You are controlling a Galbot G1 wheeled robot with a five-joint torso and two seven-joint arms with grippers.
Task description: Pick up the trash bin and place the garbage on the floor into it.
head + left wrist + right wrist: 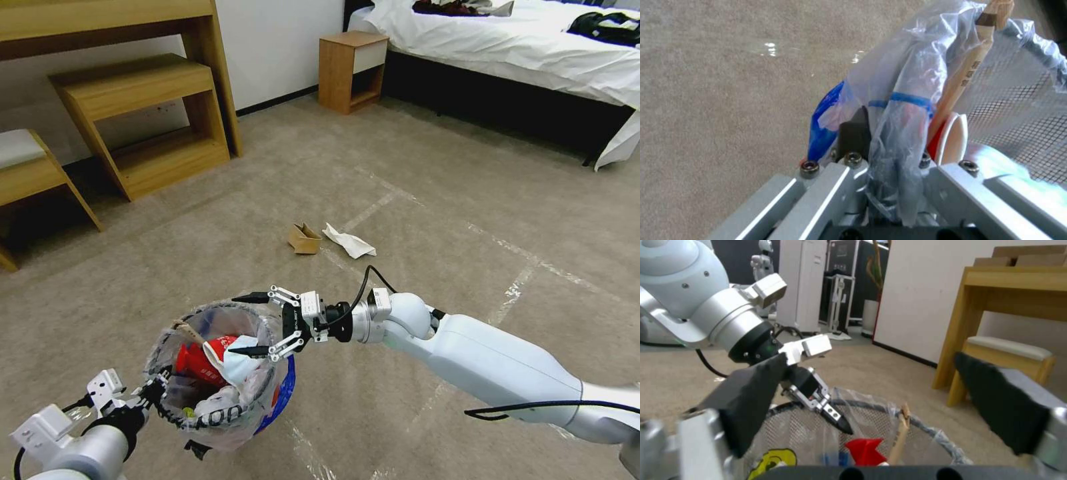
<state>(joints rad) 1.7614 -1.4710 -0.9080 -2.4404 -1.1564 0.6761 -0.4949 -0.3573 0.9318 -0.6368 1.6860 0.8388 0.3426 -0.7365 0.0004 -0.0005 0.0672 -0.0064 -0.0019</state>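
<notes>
The trash bin point(213, 383), a mesh bucket lined with clear bag, hangs at 7 o'clock, its rim pinched by the left gripper point(155, 393). A red paper cup lies inside. The right gripper point(257, 323) hovers spread above it. Cardboard scrap point(304, 239) and white paper point(349, 243) lie on the floor point(433, 227) at 12 o'clock.

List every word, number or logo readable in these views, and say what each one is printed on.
Black print on the clear plastic bag lining the trash bin: partly legible, reads like "OO", the rest folded away.
Dark characters on the thin wooden stick: too blurred to read.
Yellow graphic on the bag, right wrist view: not legible.
</notes>
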